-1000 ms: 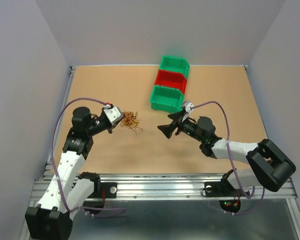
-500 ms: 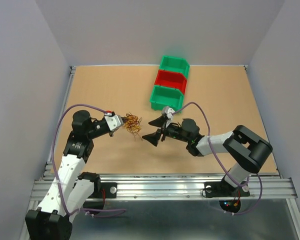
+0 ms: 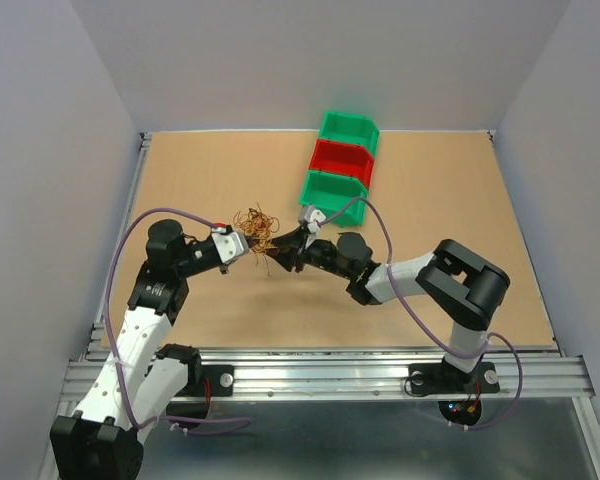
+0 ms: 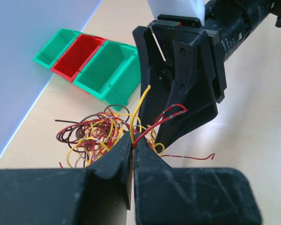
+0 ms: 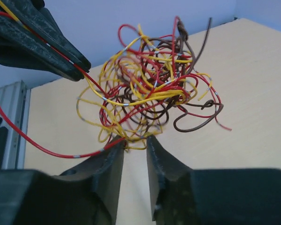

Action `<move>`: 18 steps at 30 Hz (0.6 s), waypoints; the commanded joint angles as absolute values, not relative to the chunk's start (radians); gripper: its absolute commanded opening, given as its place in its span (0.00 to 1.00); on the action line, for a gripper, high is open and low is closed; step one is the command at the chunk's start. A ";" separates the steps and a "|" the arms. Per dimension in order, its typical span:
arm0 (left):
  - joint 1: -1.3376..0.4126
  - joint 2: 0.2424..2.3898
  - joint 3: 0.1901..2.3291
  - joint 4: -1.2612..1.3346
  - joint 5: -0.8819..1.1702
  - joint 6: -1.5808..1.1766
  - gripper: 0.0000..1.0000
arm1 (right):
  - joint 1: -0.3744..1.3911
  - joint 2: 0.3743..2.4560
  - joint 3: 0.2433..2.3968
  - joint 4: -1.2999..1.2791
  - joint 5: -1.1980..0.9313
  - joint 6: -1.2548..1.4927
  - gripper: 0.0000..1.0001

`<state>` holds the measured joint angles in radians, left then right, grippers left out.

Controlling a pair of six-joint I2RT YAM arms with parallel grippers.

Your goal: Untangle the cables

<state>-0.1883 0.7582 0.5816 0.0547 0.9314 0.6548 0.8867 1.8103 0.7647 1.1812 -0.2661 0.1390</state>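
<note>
- Pinching two strands of the cables (image 4: 94, 136), the left gripper (image 4: 132, 146) shows us its jaws pressed together, with a yellow wire and a red wire coming out from between the tips.
- We see the rest of the tangle, loops of red, yellow and brown, just past those tips and off to their left in the left wrist view.
- The right gripper (image 5: 135, 143) has its jaws parted, with a narrow strip of the table (image 3: 430, 200) showing between them.
- The lowest yellow loops of the bundle sit right at the right gripper's tips, touching one finger (image 5: 110, 164); we cannot tell whether any strand is caught.
- From above, we find the two grippers nearly tip to tip, the bundle just beyond them.
- Further beyond the right gripper stand three bins in a row: a near green bin (image 3: 325, 210), a red bin (image 3: 340, 160) and a far green bin (image 3: 348, 128).
</note>
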 commanded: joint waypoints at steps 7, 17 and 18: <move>-0.178 0.660 0.554 0.314 0.441 0.417 0.00 | 0.899 1.755 0.655 1.252 -0.056 0.069 0.01; 0.090 0.816 0.573 0.485 -0.017 0.149 0.00 | 0.900 1.448 0.321 1.259 0.500 0.166 0.01; 0.156 0.862 0.600 0.471 0.042 0.121 0.00 | 0.900 1.369 0.264 1.258 0.652 0.202 0.01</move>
<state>0.0399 0.8047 0.5110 0.3614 0.0696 0.2363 0.9047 1.5108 0.3798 1.2396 0.2230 0.1432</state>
